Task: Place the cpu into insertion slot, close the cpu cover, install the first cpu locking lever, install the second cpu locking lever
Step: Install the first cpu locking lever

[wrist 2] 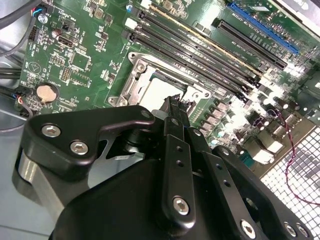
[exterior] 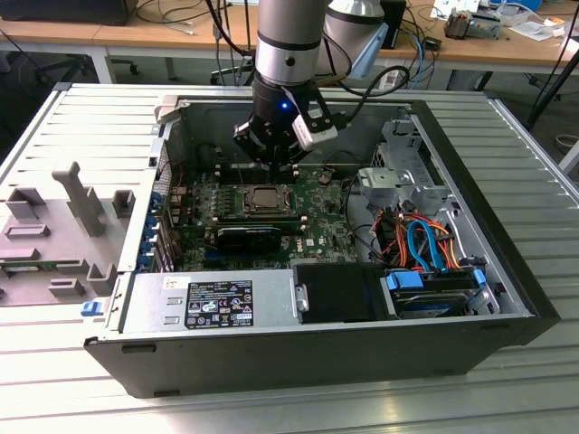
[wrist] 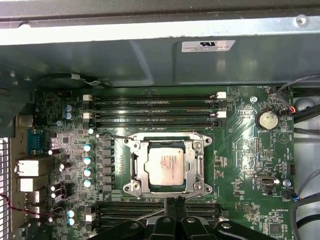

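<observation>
The cpu (wrist: 167, 165) lies flat in the insertion slot (wrist: 132, 188) on the green motherboard, its silver top showing through the cut-out of the cpu cover (wrist: 193, 167), which lies down over it. A thin wire lever (wrist: 111, 135) runs along one side of the socket. My gripper (wrist: 175, 203) hovers just beside the socket's edge, shut, with nothing seen between the fingers. The second wrist view has the gripper (wrist 2: 178, 100) at the rim of the cpu (wrist 2: 159, 90). In the exterior view the gripper (exterior: 271, 165) hangs just behind the cpu (exterior: 264, 194).
Long black memory slots (wrist: 155, 107) lie beside the socket, and a coin battery (wrist: 266, 120) sits further off. The open case holds a power supply (exterior: 208, 303) in front and a drive cage with coloured cables (exterior: 425, 244) at the exterior view's right. Grey fixture blocks (exterior: 81, 199) stand outside the case.
</observation>
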Controlling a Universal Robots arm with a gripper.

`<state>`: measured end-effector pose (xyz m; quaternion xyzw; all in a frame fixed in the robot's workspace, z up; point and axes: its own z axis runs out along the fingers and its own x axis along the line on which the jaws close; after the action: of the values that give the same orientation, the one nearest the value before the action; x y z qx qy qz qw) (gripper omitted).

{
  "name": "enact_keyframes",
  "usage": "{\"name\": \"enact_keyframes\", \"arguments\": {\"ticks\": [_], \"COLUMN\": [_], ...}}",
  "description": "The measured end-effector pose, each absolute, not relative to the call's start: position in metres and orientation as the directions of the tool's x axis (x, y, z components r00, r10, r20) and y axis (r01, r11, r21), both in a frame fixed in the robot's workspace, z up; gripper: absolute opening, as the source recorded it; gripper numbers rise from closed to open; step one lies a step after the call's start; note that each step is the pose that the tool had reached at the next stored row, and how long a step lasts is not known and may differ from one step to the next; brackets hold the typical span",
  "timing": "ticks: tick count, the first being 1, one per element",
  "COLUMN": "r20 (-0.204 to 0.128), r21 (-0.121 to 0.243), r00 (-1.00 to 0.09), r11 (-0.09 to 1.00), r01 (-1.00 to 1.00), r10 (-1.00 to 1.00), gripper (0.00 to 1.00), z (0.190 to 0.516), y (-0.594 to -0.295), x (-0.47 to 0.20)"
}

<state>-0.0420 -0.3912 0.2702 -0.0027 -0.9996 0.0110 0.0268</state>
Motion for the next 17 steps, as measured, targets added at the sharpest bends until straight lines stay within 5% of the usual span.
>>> {"name": "enact_keyframes", "arguments": {"ticks": [17], "r20": [0.054], "r21": [-0.022], "r00": [-0.998], "r11": [0.999], "r01": [-0.047], "r10": [-0.046], "gripper": [0.11], "z": [0.2702], "y": [-0.3912], "x": [-0.042]}}
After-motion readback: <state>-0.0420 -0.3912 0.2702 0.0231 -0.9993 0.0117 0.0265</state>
